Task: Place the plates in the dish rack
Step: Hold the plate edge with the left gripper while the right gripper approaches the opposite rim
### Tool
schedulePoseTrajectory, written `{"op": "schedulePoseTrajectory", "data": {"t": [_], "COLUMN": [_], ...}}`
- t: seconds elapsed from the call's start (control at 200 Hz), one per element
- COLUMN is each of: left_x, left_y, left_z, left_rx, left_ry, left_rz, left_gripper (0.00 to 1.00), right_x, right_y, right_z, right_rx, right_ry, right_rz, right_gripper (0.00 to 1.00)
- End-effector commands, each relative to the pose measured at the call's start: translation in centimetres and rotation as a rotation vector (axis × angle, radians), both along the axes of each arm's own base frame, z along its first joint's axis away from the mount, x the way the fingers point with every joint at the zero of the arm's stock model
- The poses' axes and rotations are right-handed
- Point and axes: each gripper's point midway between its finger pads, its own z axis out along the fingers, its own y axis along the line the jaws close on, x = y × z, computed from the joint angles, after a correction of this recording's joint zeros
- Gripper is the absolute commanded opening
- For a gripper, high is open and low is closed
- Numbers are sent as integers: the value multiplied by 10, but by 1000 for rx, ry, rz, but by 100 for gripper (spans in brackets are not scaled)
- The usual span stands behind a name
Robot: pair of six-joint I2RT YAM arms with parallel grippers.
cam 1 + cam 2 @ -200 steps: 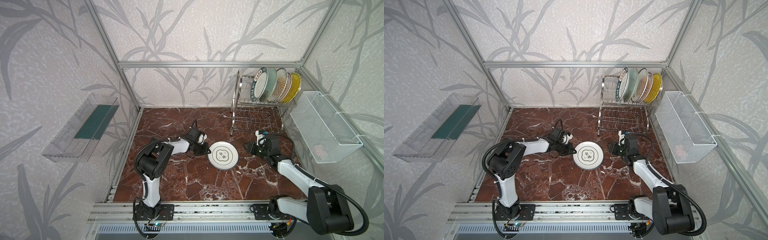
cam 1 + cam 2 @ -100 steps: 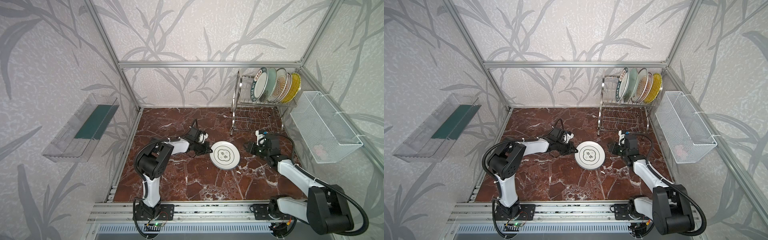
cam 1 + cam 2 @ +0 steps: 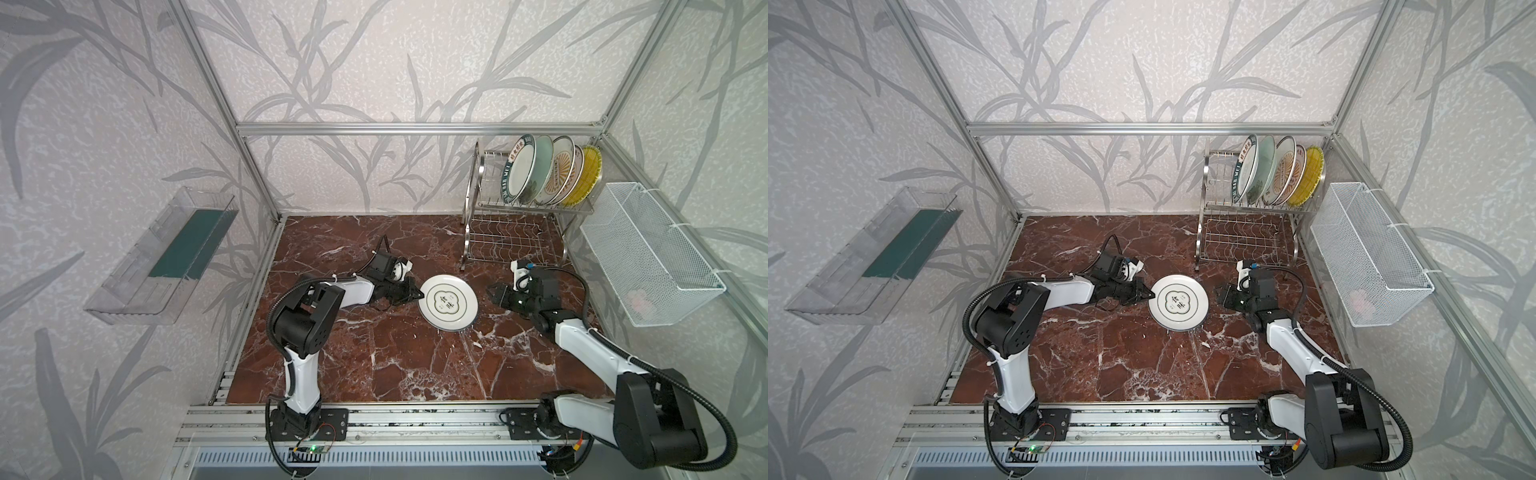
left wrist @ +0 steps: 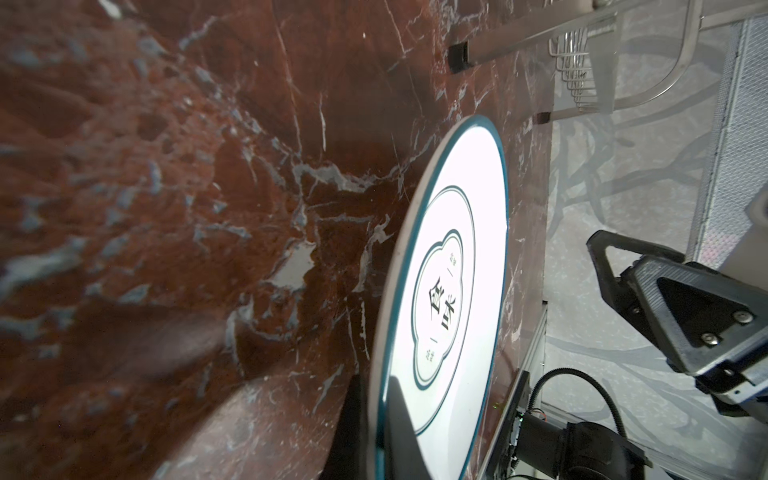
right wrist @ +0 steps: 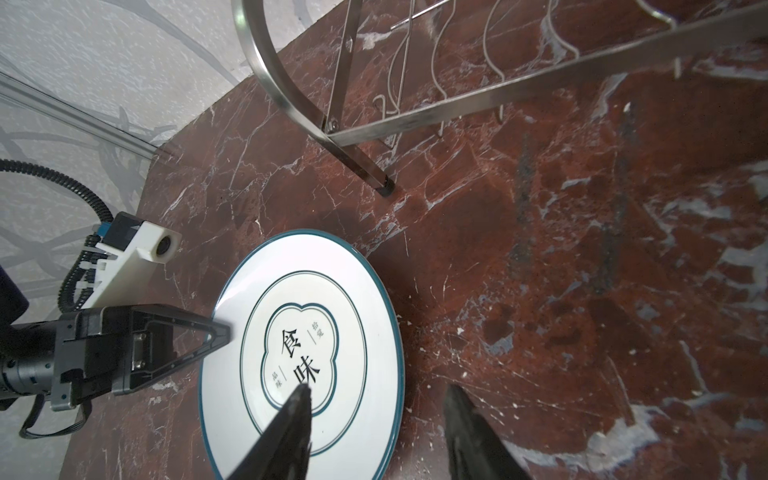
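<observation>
**Last plate gripped at its rim, mid-table**

The cloud-emblem plate, white with a thin teal edge and a green emblem around dark characters, is face up over the middle of the marble table. A dark shadow shows under its near edge in both top views; whether it is lifted clear or only tipped up cannot be told.

The left gripper reaches in low from the left and is closed on the plate's left rim. The left wrist view shows the rim pinched between its 2 fingers, 1 above the plate's face and 1 beneath.

The right gripper is just right of the plate and apart from it, pointing toward it. Its jaws stand partly open with nothing between them, as the right wrist view shows.

The dish rack stands at the far right of the table. On its upper tier 5 plates stand on edge in a row, from left to right: the teal-rimmed lettered plate, the pale green plate, 2 orange sunburst plates, and the yellow ribbed plate.

A white mesh basket hangs on the right wall beside the rack. A clear tray hangs on the left wall.
</observation>
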Motion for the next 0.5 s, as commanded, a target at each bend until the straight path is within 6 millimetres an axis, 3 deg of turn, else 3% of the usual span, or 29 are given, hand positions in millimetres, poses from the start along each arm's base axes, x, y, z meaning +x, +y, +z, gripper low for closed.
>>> {"op": "schedulePoseTrajectory", "data": {"t": [0.0, 0.495], "left_x": [9, 14], "left_y": [-6, 3], "left_z": [40, 71], "left_rx": [-136, -239], "left_ry": [-71, -133], "left_rz": [-4, 17], "left_gripper": [0, 0], "right_x": [5, 10], "right_y": [8, 36], "right_z": [5, 1], "right_rx": [36, 98], "right_ry": [-20, -11], "right_rz": [25, 90], "right_gripper": [51, 53]}}
